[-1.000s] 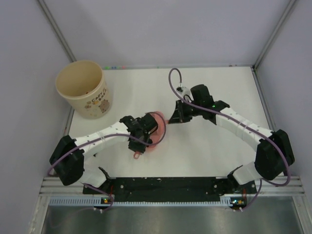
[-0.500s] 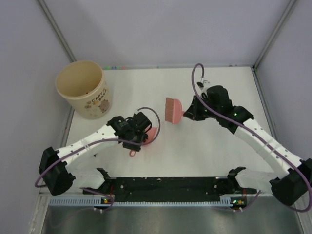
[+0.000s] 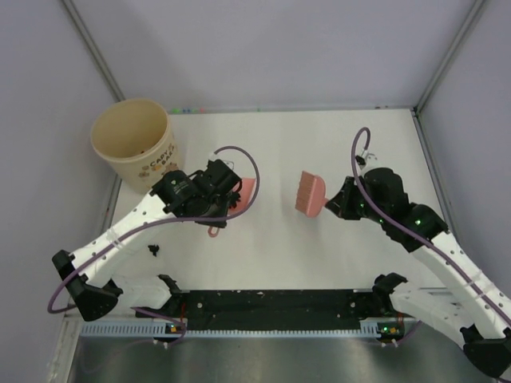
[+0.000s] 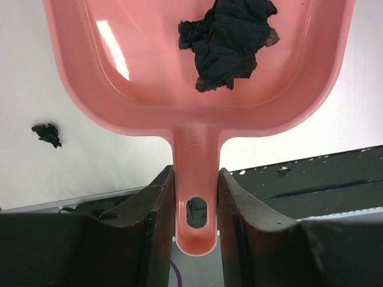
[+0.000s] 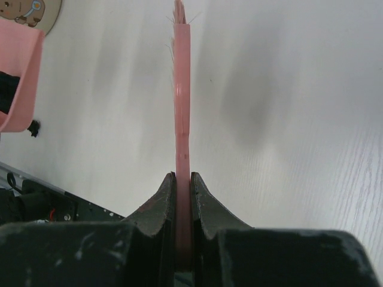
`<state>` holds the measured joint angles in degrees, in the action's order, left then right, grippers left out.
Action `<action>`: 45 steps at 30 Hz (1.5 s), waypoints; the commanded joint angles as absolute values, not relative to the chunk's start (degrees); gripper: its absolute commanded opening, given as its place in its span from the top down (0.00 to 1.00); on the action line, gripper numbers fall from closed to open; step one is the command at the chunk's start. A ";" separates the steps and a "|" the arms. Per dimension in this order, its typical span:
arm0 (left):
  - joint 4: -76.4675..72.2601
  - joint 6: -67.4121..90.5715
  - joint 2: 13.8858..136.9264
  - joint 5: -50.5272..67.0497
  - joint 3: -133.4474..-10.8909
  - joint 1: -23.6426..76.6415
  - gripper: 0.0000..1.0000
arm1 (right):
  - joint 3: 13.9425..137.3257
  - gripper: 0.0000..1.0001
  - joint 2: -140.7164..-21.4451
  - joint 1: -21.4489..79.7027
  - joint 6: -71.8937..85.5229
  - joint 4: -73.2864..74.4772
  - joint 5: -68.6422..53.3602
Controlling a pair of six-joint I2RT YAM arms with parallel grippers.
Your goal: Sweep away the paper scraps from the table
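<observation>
left gripper (image 4: 196, 197) clamps the dustpan (image 4: 137, 78) handle, a paper scrap (image 4: 227, 42) ahead of its jaws; right gripper (image 5: 182, 185) pinches the brush (image 5: 182, 89).

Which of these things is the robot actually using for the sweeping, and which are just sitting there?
In use: pink dustpan, paper wad inside it, loose scrap on the table, pink brush.
Just there: cream cup, perhaps the bin; black strip.
</observation>
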<state>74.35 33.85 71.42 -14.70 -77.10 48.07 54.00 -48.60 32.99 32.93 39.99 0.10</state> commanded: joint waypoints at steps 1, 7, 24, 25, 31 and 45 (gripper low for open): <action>78.48 34.46 72.94 -17.84 -85.23 47.82 1.00 | 54.32 1.00 -44.92 33.40 34.98 40.95 2.28; 83.93 33.05 78.92 -18.54 -98.33 45.01 1.00 | 54.58 1.00 -44.30 33.40 35.95 42.19 2.29; 84.56 27.42 85.61 -6.43 -117.95 22.61 1.00 | 56.60 1.00 -49.83 33.40 37.88 40.96 -1.67; 84.38 27.51 85.78 -4.76 -118.38 20.93 1.00 | 56.25 1.00 -49.92 33.31 38.14 40.70 -2.02; 83.24 28.91 88.50 1.91 -123.57 13.54 1.00 | 55.20 1.00 -50.10 33.40 39.72 39.38 -3.34; 74.01 35.06 89.74 16.95 -124.10 -2.45 1.00 | 58.18 1.00 -55.19 33.40 39.90 38.41 -5.62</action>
<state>78.04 32.36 89.76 10.55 -122.28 1.28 54.15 -54.52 32.99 39.66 41.32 -4.45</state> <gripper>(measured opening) 0.357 0.062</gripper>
